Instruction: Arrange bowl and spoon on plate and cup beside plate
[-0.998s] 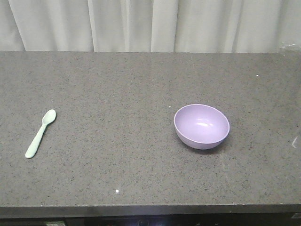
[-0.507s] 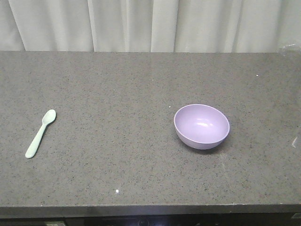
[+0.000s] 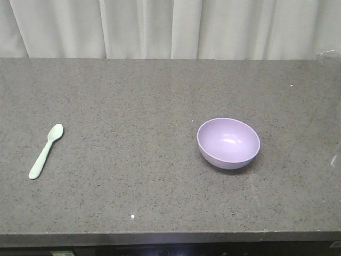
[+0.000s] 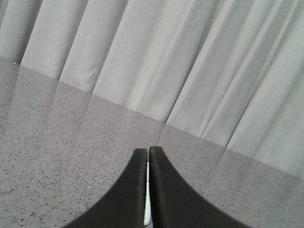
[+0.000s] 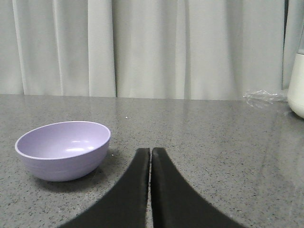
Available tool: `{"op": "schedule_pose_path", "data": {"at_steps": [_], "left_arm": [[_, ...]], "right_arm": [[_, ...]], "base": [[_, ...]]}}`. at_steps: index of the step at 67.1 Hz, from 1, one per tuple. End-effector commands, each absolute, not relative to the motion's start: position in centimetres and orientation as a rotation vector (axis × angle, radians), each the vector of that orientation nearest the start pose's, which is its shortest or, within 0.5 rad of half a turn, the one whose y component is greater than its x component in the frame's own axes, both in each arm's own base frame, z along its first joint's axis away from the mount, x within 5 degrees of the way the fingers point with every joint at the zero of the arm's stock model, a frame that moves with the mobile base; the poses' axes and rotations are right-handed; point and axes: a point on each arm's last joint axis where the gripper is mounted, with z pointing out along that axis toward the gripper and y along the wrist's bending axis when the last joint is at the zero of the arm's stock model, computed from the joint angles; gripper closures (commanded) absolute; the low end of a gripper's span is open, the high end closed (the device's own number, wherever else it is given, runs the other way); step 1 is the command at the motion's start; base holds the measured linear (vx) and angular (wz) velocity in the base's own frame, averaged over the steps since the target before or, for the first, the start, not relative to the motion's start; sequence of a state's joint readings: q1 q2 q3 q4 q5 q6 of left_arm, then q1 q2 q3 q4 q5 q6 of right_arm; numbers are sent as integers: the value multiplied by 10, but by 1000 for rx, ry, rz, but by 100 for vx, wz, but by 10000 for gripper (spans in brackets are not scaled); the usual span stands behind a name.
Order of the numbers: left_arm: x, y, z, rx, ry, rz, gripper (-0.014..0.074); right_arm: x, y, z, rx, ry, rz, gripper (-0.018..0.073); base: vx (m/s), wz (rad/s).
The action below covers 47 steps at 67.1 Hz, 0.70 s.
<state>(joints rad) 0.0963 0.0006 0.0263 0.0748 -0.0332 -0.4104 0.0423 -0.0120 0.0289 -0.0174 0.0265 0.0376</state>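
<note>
In the front view the mint-green spoon (image 3: 46, 151) lies flat at the table's left, head pointing away. The lavender bowl (image 3: 228, 143) stands upright right of centre. Neither gripper shows in that view. In the left wrist view my left gripper (image 4: 147, 151) is shut, and a pale sliver of the spoon (image 4: 147, 209) shows through the slit between the fingers, on the table beyond them. My right gripper (image 5: 150, 151) is shut and holds nothing, with the bowl (image 5: 62, 149) a little ahead and to its left. The plate and the cup are out of view.
The dark speckled table (image 3: 160, 96) ends at a pleated curtain (image 3: 170, 26) behind. A white container (image 5: 297, 85) and crumpled clear plastic (image 5: 263, 96) sit at the far right. The table's front edge (image 3: 160, 237) runs along the bottom.
</note>
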Motion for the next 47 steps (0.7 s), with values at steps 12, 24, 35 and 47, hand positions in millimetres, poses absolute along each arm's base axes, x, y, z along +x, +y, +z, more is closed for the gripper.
{"op": "schedule_pose_path", "data": {"at_steps": [12, 24, 35, 47], "left_arm": [[57, 4, 214, -293, 1327, -233, 602], [56, 4, 218, -285, 1287, -240, 602], [55, 3, 222, -351, 1233, -351, 602], [50, 3, 249, -339, 1173, -368, 602]], "right_arm": [[56, 2, 206, 82, 1451, 143, 561], [56, 1, 206, 171, 1446, 234, 561], [56, 1, 206, 255, 1447, 321, 561], [51, 4, 227, 207, 1457, 322, 561]], "base": [[0, 0], [0, 0], [0, 0], [0, 0]]}}
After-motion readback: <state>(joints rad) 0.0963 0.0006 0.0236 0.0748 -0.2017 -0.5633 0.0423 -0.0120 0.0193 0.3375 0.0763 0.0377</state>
